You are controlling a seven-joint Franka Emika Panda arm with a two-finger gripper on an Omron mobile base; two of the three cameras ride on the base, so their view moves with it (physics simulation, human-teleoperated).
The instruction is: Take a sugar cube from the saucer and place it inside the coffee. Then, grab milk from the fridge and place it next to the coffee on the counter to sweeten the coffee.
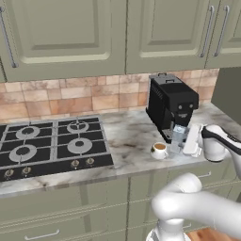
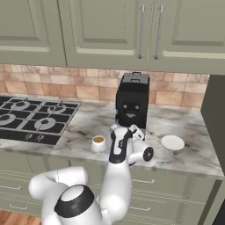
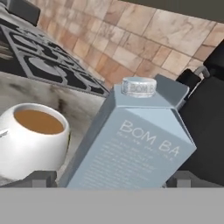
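Observation:
The milk, a pale grey-blue carton with a white cap, stands upright on the marble counter. It is right beside the coffee, a white cup of brown liquid, and just in front of the black coffee machine. My gripper is open, with a dark fingertip on each side of the carton's base and a gap at both sides. From the left base the milk shows between the cup and my hand. The white saucer lies to the right. The sugar cube and the fridge are out of view.
A black gas hob takes up the counter's left part. A brick backsplash and olive-green wall cabinets rise behind. A dark panel bounds the counter on the right. My own arm reaches over the front edge.

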